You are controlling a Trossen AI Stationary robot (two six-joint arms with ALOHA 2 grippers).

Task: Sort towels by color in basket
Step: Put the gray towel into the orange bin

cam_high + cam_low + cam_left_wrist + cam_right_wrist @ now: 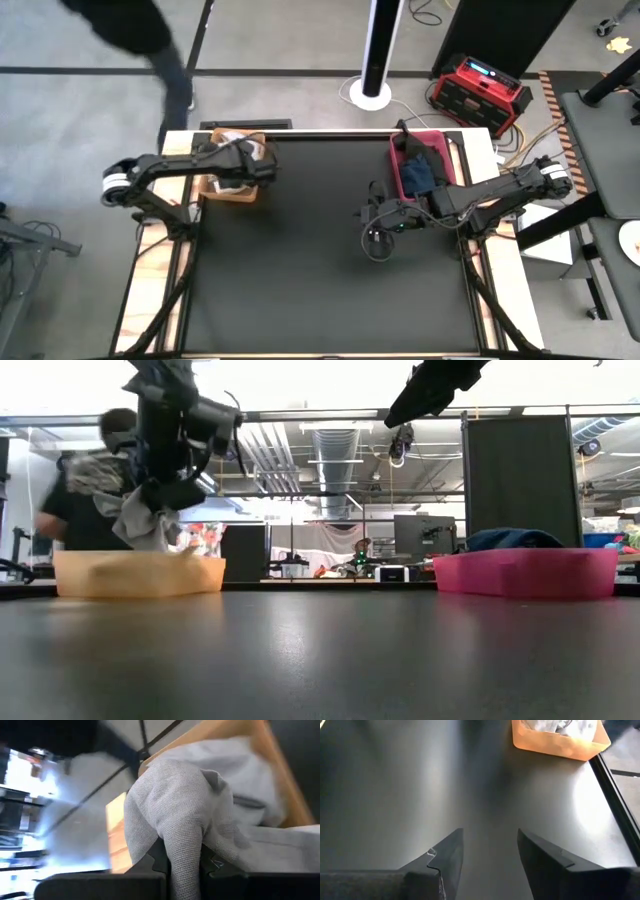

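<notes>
Black table [330, 290] spans the high view, wood frame showing at its edges. A person [75, 505] in dark clothes stands behind the table's far left corner, blurred in the low view.

Left arm [165, 170] reaches in from the left edge to the orange basket [228, 190] at the table's far left. Right arm [500, 188] comes in from the right edge and ends near table centre, just beside the pink basket [398, 160] at the far right.

Orange basket: holds white and light cloth [560, 726], visible in the right wrist view. Pink basket: holds dark towels [422, 170], navy and black, piled above its rim; the low view shows the navy hump [515, 540] sticking up.

Left gripper [182, 862] sits over the orange basket, clamped on a light grey towel [175, 815]. The towel bunches up and drapes over the fingers [157, 860] in the left wrist view. In the low view the same grey towel [140, 520] hangs from the gripper above the basket rim [140, 575], lower end at or just inside it; cannot tell if it touches the cloth below.

Right gripper [490, 852] hovers over bare table, fingers [447, 852] spread apart, nothing between them. It points across the table toward the orange basket, well apart from it.
</notes>
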